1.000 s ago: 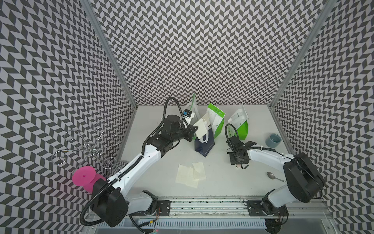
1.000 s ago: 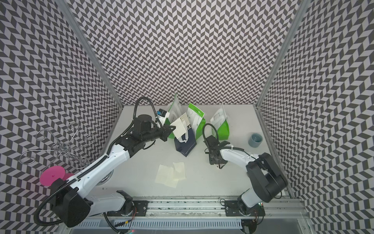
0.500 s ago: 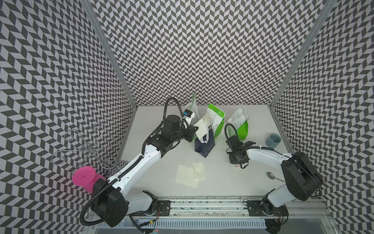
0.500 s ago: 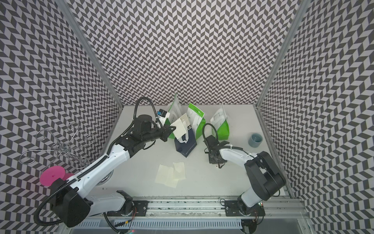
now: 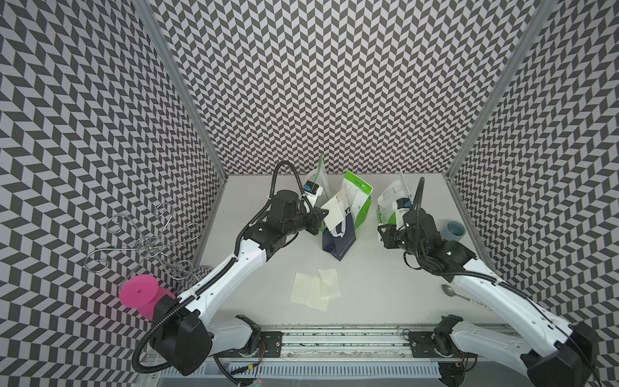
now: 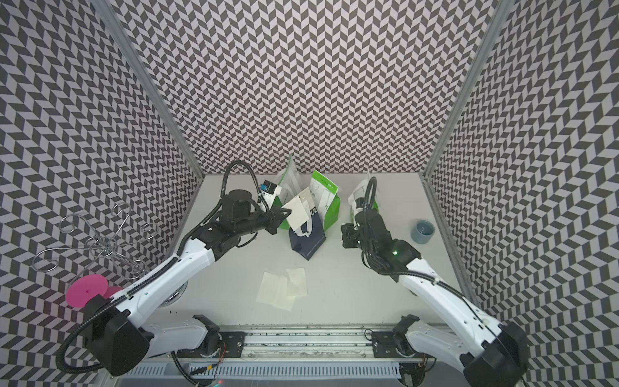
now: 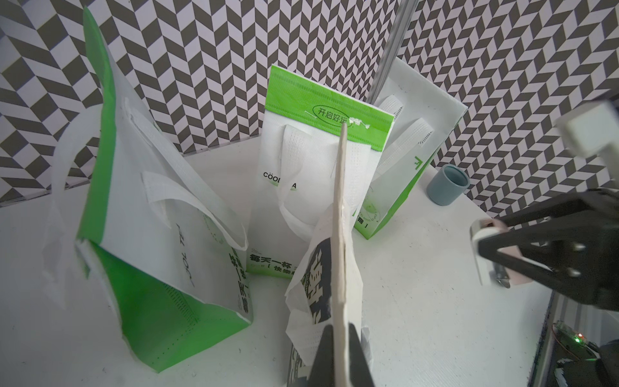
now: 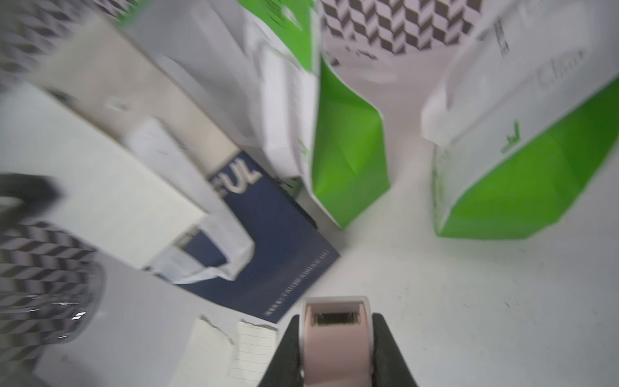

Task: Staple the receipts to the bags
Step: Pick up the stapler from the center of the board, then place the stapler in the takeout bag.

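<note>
Count: four bags, four receipts, one stapler, one cup, one spoon.

Bags: one navy bag (image 5: 339,246) leans on the table (image 5: 385,284), taken as the landmark. Three green-and-white bags stand behind it:
- green bag by the left arm (image 7: 134,207), tilted
- middle green bag (image 5: 356,192), upright, directly behind the navy bag
- green bag by the right arm (image 5: 387,204), further off to the cup side

What the bags hold cannot be told from any view.

Receipts: one held receipt (image 5: 333,209) lies against the navy bag's top, over its white handle. Three loose receipts (image 5: 315,293) overlap flat on the table in front of the navy bag, apart from it.

Left gripper (image 7: 339,335): fingers clenched on the edge of the held receipt, just beside the navy bag's top.

Right gripper (image 8: 336,318): fingers clamped on both sides of the pinkish stapler (image 8: 336,345), off the table. It is beside the navy bag on the cup side, not touching it, mouth turned toward it.

The grey-blue cup (image 5: 455,230) stands well apart from the navy bag, past the right arm. The spoon (image 5: 449,290) lies nearer the front, on that same side.
</note>
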Controlling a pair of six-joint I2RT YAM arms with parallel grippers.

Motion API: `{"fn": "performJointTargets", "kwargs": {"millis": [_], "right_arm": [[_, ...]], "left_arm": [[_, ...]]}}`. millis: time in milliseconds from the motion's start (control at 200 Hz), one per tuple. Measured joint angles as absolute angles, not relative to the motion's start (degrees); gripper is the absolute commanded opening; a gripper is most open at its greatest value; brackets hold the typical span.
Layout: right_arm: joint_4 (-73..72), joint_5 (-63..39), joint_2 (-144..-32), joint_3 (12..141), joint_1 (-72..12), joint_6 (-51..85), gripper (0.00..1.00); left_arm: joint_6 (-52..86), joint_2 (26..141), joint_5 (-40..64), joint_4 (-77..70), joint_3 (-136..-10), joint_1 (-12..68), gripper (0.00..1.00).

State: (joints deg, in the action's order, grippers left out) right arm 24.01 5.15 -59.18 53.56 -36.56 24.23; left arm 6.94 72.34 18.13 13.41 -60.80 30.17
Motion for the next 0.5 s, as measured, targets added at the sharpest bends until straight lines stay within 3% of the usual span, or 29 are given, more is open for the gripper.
{"fn": "performJointTargets", "kwargs": {"millis": [230, 501], "right_arm": [[4.6, 1.8, -57.0, 55.3, -46.5, 20.9, 0.13], [-15.7, -0.1, -65.5, 54.8, -48.7, 20.6, 0.11]], "left_arm": [[6.7, 72.3, 18.5, 13.5, -60.4, 31.2, 0.00], [6.7, 72.3, 17.6, 13.5, -60.4, 32.3, 0.00]]}}
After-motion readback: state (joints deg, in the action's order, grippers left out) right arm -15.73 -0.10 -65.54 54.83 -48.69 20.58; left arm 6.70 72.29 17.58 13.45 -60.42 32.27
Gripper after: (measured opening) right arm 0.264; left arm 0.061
